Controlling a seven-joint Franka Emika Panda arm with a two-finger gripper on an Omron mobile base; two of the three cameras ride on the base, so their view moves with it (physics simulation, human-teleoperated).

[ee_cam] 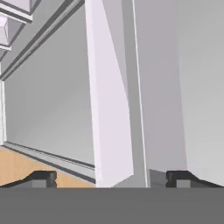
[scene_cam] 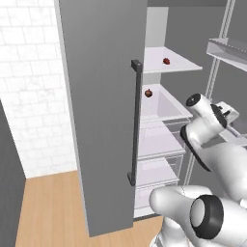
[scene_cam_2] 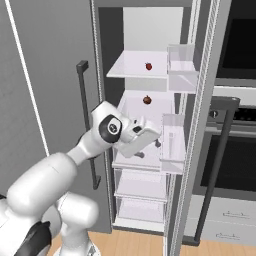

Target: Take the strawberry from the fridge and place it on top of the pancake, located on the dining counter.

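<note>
Strawberry (scene_cam: 166, 61), tiny, bright red and green-topped, sits on the upper white shelf of the tall grey open fridge (scene_cam: 103, 111), above a darker brownish-red round fruit (scene_cam: 148, 93).

From the right base, the robot's hand (scene_cam_2: 150, 145) hangs below both fruits, empty.

Along the hand, its dark fingertips (ee_cam: 43, 178) stand wide apart. Light, soft and easily bruised, I judge; pinch its sides gently.

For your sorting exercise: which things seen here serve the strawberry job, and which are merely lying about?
Belong to the job:
strawberry, on the upper shelf
fridge, right door open
tool, open, empty

Lying about:
darker red fruit, shelf below
oven
</note>
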